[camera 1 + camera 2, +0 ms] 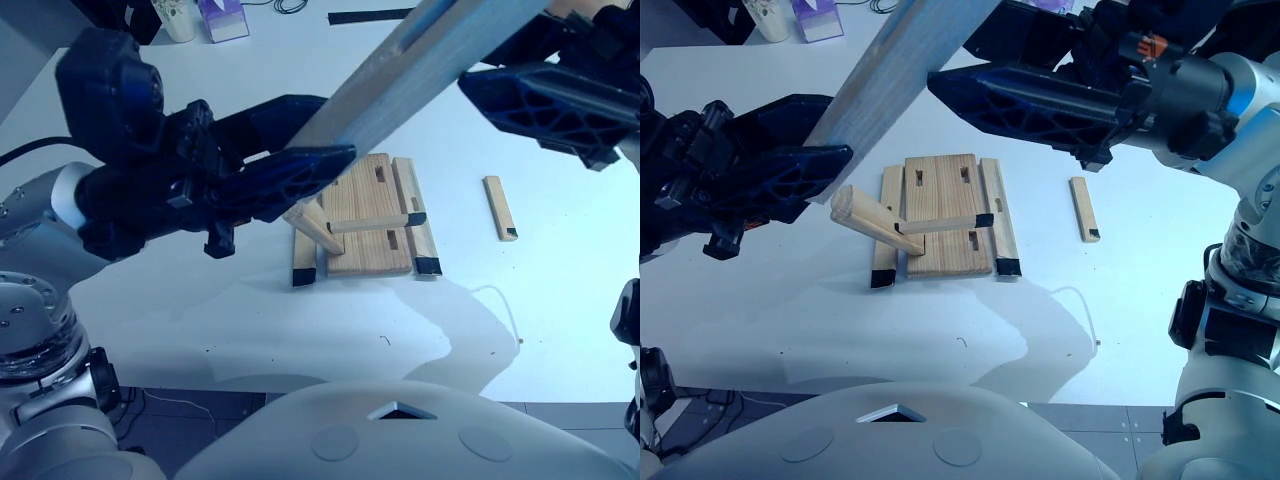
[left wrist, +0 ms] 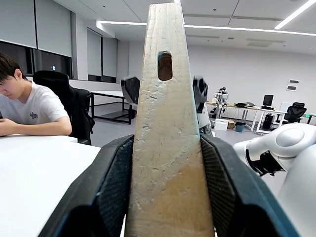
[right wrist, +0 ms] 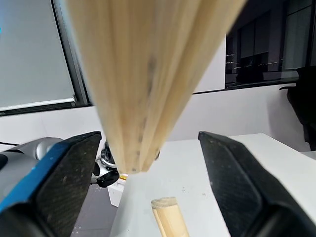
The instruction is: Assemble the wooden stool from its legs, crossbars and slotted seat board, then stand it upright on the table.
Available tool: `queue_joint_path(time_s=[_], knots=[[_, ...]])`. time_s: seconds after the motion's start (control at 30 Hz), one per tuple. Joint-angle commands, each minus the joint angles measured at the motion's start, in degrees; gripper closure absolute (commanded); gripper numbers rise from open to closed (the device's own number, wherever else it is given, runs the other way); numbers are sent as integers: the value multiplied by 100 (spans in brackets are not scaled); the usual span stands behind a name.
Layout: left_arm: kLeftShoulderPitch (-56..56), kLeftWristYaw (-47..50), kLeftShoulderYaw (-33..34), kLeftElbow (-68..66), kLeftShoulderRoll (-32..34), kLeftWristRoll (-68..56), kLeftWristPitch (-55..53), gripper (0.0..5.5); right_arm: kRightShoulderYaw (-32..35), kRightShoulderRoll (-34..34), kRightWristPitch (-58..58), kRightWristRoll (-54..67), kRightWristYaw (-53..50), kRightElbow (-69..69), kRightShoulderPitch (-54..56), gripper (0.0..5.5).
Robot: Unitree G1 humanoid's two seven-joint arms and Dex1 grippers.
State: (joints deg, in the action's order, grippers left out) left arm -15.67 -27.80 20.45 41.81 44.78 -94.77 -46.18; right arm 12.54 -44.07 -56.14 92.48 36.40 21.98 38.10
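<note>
**Leg aloft on a one-end grip: pivot risk**

L tool (image 1: 332, 128) is clamped tight on the low end of the leg (image 1: 420, 65). Leg is held high over the worktop (image 1: 200, 300), above the seat board (image 1: 360, 200) & other parts lying flat there. R tool (image 3: 148, 140) is wide open, fingers (image 3: 69, 182) either side of the leg's upper end w/ gaps, gripping nothing.

Risk: a long leg held at one end can pivot or slip. If R tool shuts off-centre it'd shove the leg askew, and the low end could drop onto the seat board.

Long axis is diagonal, low at robot's left, rising twd its right. A slot shows on the face twds L wrist.
</note>
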Motion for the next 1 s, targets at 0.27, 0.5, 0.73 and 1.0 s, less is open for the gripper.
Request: queue_joint_path(time_s=[0.27, 0.5, 0.73, 1.0], knots=[[79, -356, -340, -190, 198, 84, 38, 349, -101, -7, -37, 644, -139, 3, 246, 200], [116, -402, -454, -190, 240, 131, 63, 349, -186, -66, -71, 386, 52, 87, 131, 311], [64, -353, -495, -252, 271, 245, 115, 349, -397, -345, -136, -481, 599, 348, 34, 346], [-70, -208, -567, -451, 386, 148, 6, 306, -349, -319, 84, -777, 762, 276, -44, 346]])
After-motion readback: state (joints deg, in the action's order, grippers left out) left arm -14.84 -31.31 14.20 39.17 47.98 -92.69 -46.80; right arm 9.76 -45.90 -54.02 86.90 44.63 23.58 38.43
